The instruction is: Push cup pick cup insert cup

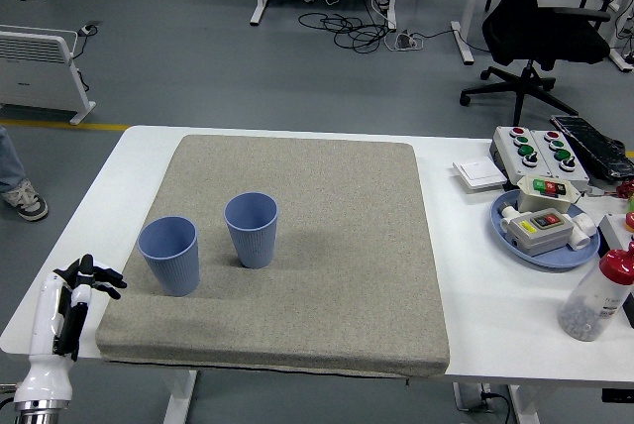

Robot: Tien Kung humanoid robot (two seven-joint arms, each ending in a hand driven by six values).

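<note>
Worktop (466, 295) carries grey mat (327, 246). Two upright blue cups mid-left on mat: left cup (169, 255), right cup (252, 230) just beside, at its 2 o'clock. Left hand (79, 295) at 8 o'clock, fingers loosely spread, empty. Risk: high push tips light cup; squeeze deforms thin wall.

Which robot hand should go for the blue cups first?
Probably the left hand. It sits open at the mat's near left corner, close to the nearer blue cup, with the second cup just beyond. No right hand shows in the picture.
</note>
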